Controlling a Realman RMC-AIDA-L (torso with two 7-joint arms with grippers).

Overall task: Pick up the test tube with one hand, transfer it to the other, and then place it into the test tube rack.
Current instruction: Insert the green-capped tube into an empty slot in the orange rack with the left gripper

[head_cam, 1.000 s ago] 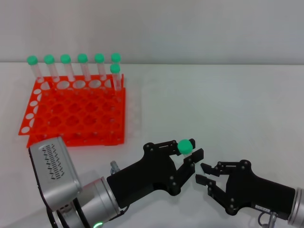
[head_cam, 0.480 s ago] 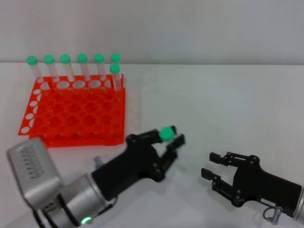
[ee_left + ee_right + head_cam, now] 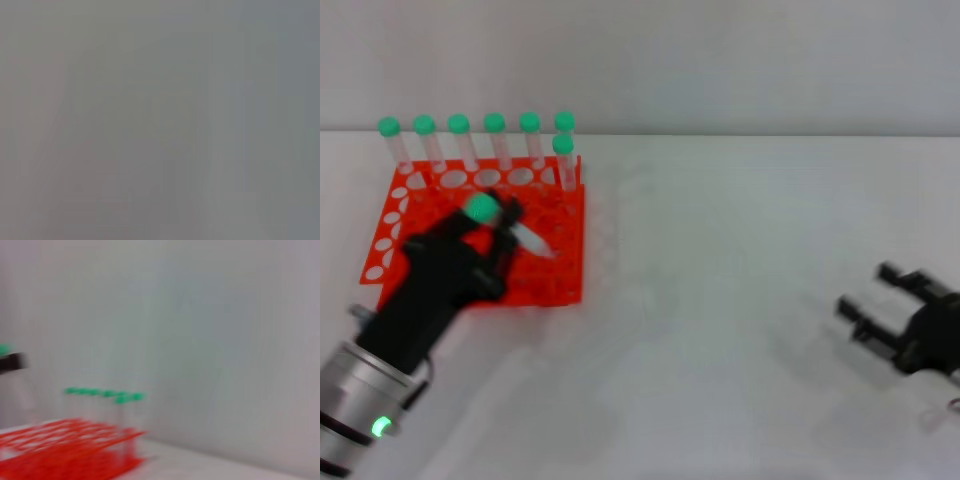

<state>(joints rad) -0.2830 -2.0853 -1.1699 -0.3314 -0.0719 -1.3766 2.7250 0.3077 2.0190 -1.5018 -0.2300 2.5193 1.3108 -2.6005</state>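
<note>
My left gripper (image 3: 492,225), black on a ribbed grey arm with a green light, is shut on the test tube (image 3: 515,229). It holds the tube tilted above the orange-red test tube rack (image 3: 400,255), green cap up, clear tip pointing right and down. My right gripper (image 3: 880,300) is open and empty at the right edge of the table. The rack also shows in the right wrist view (image 3: 70,447). The left wrist view shows only grey.
Several green-capped tubes (image 3: 494,140) stand upright in the rack's back row, one more (image 3: 562,160) at its right corner. They also show in the right wrist view (image 3: 105,400). A plain wall stands behind the white table (image 3: 740,250).
My left gripper has carried the test tube from the table's middle, next to the right gripper, leftward and back to above the rack. The right gripper has drawn away to the right.
</note>
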